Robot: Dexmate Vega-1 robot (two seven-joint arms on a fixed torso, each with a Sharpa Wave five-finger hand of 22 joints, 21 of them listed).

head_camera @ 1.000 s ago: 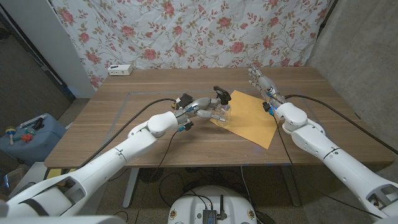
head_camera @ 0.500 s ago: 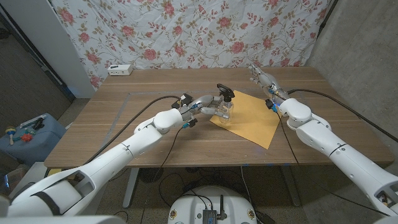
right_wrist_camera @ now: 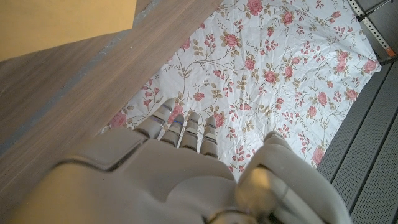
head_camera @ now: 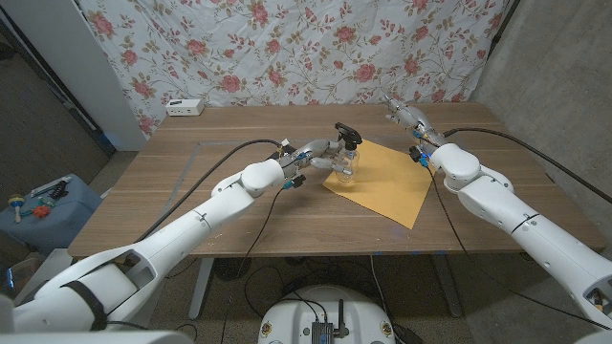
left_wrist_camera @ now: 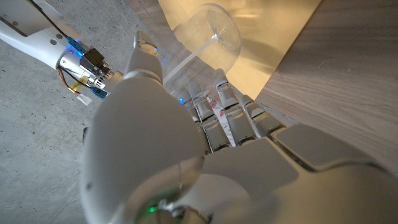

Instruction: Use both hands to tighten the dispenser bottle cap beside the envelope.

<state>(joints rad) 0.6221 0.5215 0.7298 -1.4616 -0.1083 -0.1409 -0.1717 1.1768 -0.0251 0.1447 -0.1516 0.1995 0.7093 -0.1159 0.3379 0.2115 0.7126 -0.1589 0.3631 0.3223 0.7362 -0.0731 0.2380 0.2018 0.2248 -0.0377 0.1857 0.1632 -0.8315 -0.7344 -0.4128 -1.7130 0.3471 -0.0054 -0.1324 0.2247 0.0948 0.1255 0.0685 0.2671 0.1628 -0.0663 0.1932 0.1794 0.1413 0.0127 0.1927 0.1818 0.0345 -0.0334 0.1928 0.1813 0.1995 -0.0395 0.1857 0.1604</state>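
A makeshift lab is showing here: a floral sheet [head_camera: 287, 48] is hanging as backdrop behind the wooden surface [head_camera: 191, 182], cables [head_camera: 535, 158] are trailing over it.

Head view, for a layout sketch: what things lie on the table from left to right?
White box → left hand → bottle → envelope → right hand.

Clear glossy plastic bottle [head_camera: 344, 169], matt paper envelope [head_camera: 382, 182], grained wooden table [head_camera: 191, 191], floral cloth backdrop [head_camera: 287, 48].
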